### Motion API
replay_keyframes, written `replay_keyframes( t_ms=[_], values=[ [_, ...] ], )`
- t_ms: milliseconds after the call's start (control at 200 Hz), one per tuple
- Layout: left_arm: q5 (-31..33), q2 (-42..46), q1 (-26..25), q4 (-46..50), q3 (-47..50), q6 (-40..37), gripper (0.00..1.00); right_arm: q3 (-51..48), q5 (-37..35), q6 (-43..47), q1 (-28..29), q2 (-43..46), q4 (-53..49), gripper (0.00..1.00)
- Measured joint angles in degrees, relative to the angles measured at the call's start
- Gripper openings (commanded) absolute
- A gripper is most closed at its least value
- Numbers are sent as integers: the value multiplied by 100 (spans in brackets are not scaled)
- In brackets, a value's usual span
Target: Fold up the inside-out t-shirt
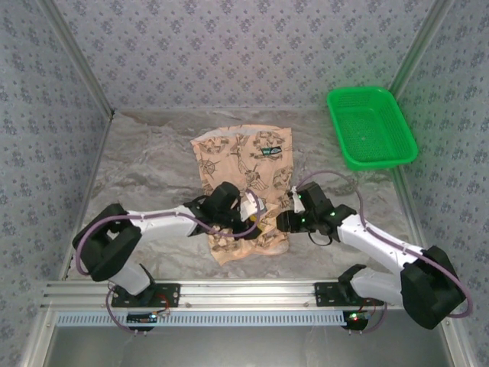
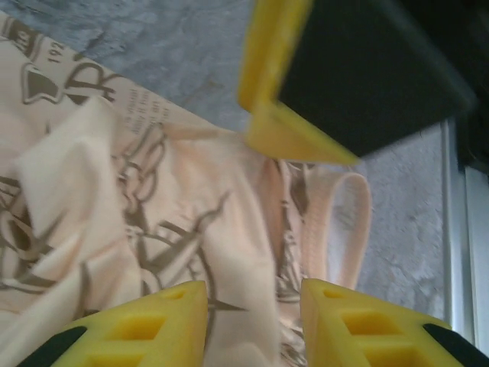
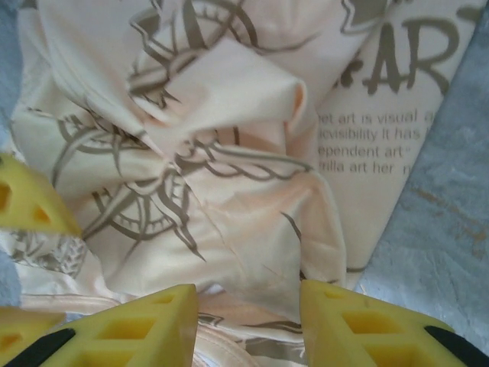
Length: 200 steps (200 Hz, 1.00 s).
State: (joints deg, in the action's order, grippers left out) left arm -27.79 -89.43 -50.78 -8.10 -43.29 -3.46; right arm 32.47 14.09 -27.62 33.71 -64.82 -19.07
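I'm working over the peach-tan cotton t-shirt with dark brown compass-star prints [image 1: 241, 157], which is lying in the middle of the grey crinkled table cover [image 1: 153, 168]. Its far half is resting fairly flat and its near half is bunching up under both my tools. My left gripper [image 1: 248, 206] is hovering over the rumpled near part, coming in from the left, and my right gripper [image 1: 294, 200] is sitting just beside it at the shirt's right edge, the two almost nose to nose. From the left wrist, I'm seeing my yellow fingers [image 2: 179, 317] standing apart, with a pale fold of cloth running through the gap. I cannot tell whether that cloth is touching the pads. The ribbed neckband [image 2: 348, 222] is curling just to the right of that fold, and one yellow-and-black finger of the right tool is looming across the top of this view. From the right wrist, those fingers [image 3: 344, 321] are also standing apart above creased fabric, where a raised pale pleat is puckering near a compass star and lines of small printed lettering [image 3: 367, 130] are showing beyond. The green plastic mesh basket [image 1: 357, 92] is sitting at the far right of the table, well apart from the shirt.
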Motion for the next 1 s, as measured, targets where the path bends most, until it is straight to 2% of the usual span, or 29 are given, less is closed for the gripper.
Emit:
replay_keyframes(
  t_ms=[150, 255, 330, 385, 590, 750, 820, 900, 999],
  values=[
    [-291, -450, 52, -59, -219, 15, 35, -83, -170, -72, 179, -227, 94, 41],
    [-525, -601, 52, -76, -269, 13, 36, -81, -229, -79, 221, -516, 284, 13],
    [-667, -634, 52, -76, -310, 9, 38, -52, -245, -46, 223, -695, 358, 3],
    [-756, -636, 55, -68, -345, 0, 38, 7, -232, -26, 223, -767, 363, 0],
    [-713, -765, 55, 50, -577, -57, 38, 341, -72, 111, 184, -721, 363, 0],
    [-623, -890, 144, 7, -662, -50, 34, 369, 291, 133, -125, -540, 455, 0],
    [-616, -890, 232, -105, -669, -46, 29, 369, 442, 131, -299, -546, 549, 0],
    [-605, -918, 341, -118, -752, 17, 17, 369, 601, 125, -472, -570, 686, 12],
    [-647, -1036, 492, -151, -929, 72, 2, 378, 592, 125, -553, -573, 737, 21]
  ],
)
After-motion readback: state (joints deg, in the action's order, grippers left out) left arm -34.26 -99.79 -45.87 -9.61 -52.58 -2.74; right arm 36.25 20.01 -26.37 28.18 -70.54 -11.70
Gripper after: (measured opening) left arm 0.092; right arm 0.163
